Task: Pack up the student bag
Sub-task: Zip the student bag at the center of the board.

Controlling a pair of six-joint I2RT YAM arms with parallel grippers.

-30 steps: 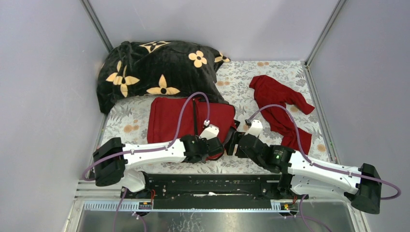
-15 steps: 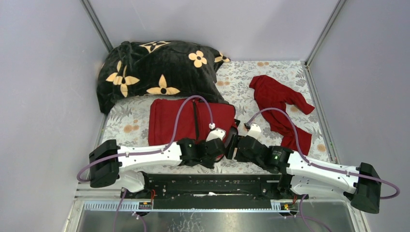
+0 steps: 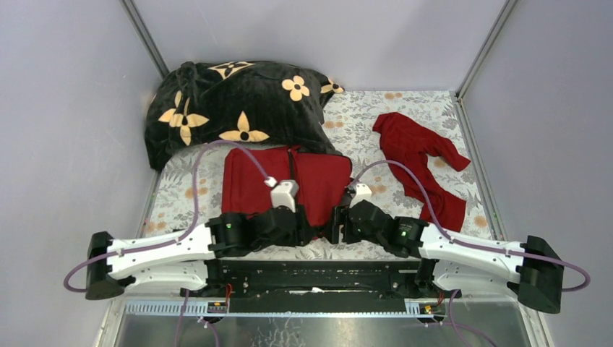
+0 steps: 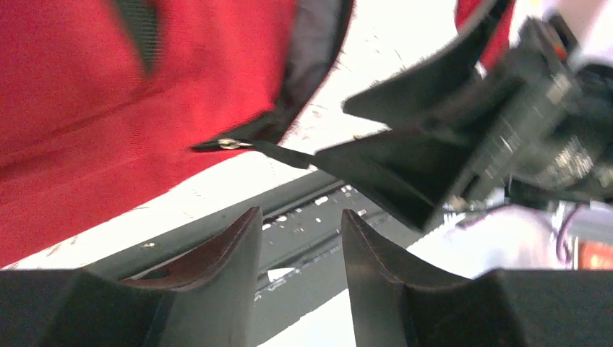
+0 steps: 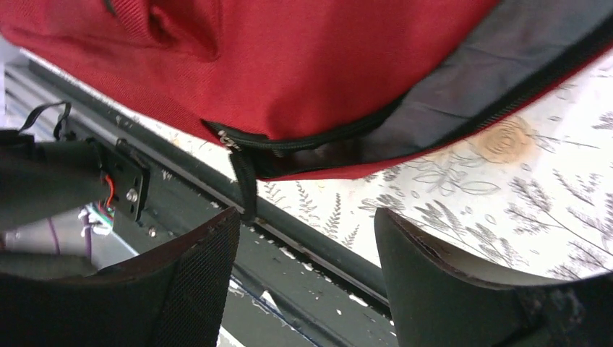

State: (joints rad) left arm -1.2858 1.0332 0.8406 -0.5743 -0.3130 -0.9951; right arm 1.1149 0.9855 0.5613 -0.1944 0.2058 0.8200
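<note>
Bordering one student bag [image 3: 322,181] — two tools [image 4: 300,217] [image 5: 307,217]

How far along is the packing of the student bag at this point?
Done: the student bag looks partly unzipped, grey lining showing. In hand: both the left gripper and right gripper sit open at its near edge, by the zipper pull, holding nothing. Left: the red garment and the flowered blanket lie outside the bag.
</note>
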